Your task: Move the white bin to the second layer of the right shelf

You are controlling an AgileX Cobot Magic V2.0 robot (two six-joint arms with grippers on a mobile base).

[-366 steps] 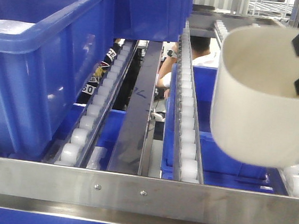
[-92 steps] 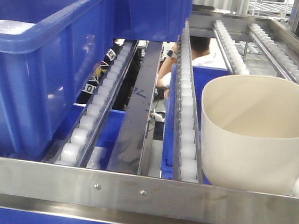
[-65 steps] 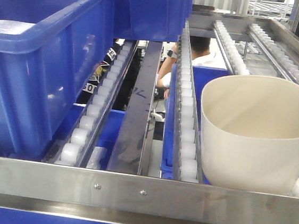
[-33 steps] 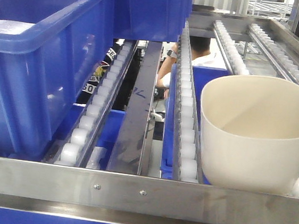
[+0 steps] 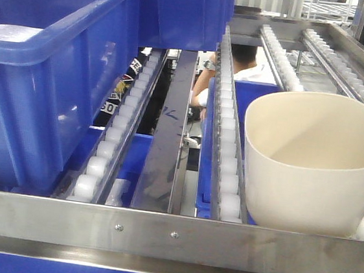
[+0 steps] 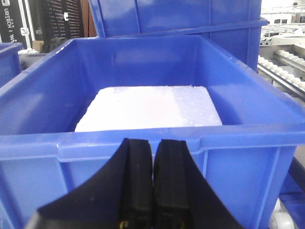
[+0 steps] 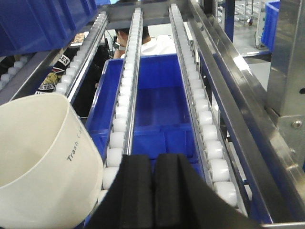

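The roller rack (image 5: 171, 236) fills the front view — stainless steel lanes of small white rollers running back from a flat riveted front rail. On its left side sits a big blue crate (image 5: 51, 77), and in the left wrist view a white foam slab (image 6: 150, 107) lies flat on that crate's floor. More blue crates show below the roller lanes, between the rails (image 7: 159, 112).

The white bin (image 5: 314, 163) stands upright on the right-hand lanes of this shelf level, its base on the rollers just behind the front rail, its open mouth facing up. Nothing grips it. In the right wrist view the same bin shows at the lower left, beside a line of rollers, with the words "Trash C…" printed on its wall — the rest curves out of sight.

The left gripper (image 6: 152, 183) hangs just in front of the blue crate's near rim, its two black fingers pressed together with nothing between them. The right gripper (image 7: 153, 195) sits low over the roller lanes to the right of the white bin, apart from it; its fingers too are closed flush against each other and hold nothing.

Behind the rack, through the gaps, a person in a white shirt (image 5: 245, 65) is partly visible.
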